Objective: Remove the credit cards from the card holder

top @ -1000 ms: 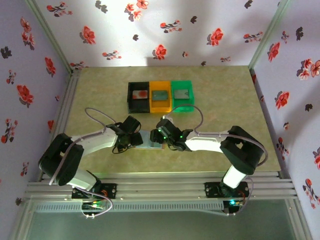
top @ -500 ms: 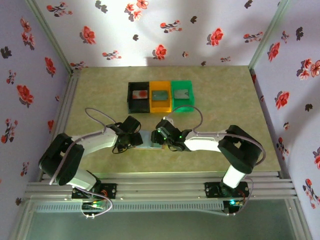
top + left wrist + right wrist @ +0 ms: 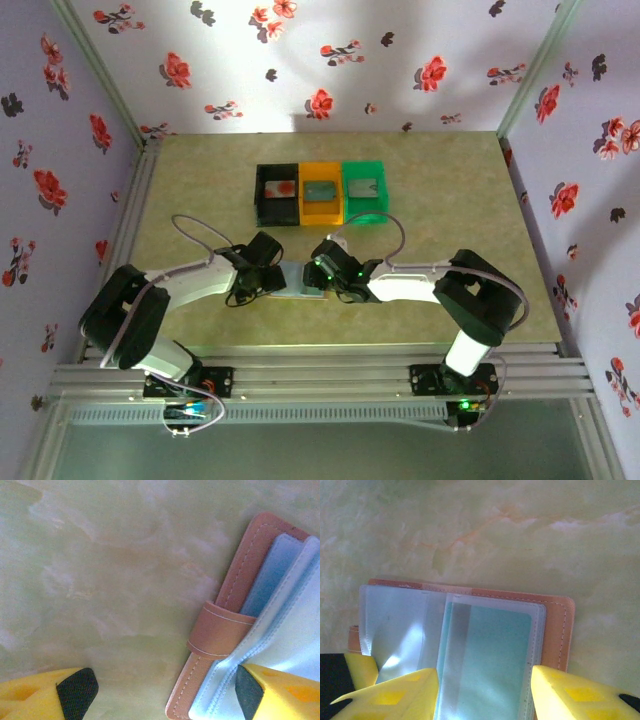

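Note:
The card holder (image 3: 300,279) lies open on the table between my two grippers. In the left wrist view its pinkish-tan edge and strap loop (image 3: 220,635) sit at the right, with pale blue panels beside them. My left gripper (image 3: 162,692) is open; one fingertip (image 3: 248,694) rests on the pale blue panel and the other stands over bare table. In the right wrist view a teal credit card (image 3: 490,660) sits inside a clear sleeve of the card holder (image 3: 556,630). My right gripper (image 3: 485,700) is open, one yellow finger on each side of that sleeve.
A black bin (image 3: 277,194), an orange bin (image 3: 321,192) and a green bin (image 3: 365,189) stand in a row behind the card holder, each with something flat inside. Flowered walls close in the table on three sides.
My right arm has shifted slightly left over the card holder and its jaws have narrowed a little. The left arm has barely moved.

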Tool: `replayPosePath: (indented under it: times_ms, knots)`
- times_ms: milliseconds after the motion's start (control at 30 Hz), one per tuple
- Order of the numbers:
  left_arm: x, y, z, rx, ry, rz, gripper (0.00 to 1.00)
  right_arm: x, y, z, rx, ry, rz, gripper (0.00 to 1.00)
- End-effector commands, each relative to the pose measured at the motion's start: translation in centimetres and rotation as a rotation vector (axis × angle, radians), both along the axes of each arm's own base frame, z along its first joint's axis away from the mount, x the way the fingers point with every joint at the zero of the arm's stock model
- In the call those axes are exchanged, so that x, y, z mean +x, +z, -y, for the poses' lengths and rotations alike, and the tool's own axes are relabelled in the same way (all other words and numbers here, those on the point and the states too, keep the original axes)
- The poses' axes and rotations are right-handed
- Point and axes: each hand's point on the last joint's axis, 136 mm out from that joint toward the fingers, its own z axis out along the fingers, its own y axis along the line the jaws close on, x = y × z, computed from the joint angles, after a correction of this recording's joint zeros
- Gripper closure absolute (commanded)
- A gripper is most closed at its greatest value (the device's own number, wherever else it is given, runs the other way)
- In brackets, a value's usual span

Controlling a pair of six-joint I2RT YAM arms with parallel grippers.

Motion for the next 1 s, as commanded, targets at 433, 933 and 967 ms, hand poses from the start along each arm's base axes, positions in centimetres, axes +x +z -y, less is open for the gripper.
replayPosePath:
  times_ms: [433,933,967]
  knots:
    - [-3.5,-5.6,2.7,-0.107,-0.044,-0.168,0.21,0.0,0.1,-0.6,0.022,-0.007,-0.011,0.52]
    - [-3.9,-6.1,3.3,-0.120,-0.053,-0.178,0.21,0.3,1.0,0.5,-0.002,-0.029,0.029,0.59]
    - [-3.9,-6.0,3.4,-0.122,-0.053,-0.178,0.22,0.3,1.1,0.8,-0.014,-0.033,0.037,0.59]
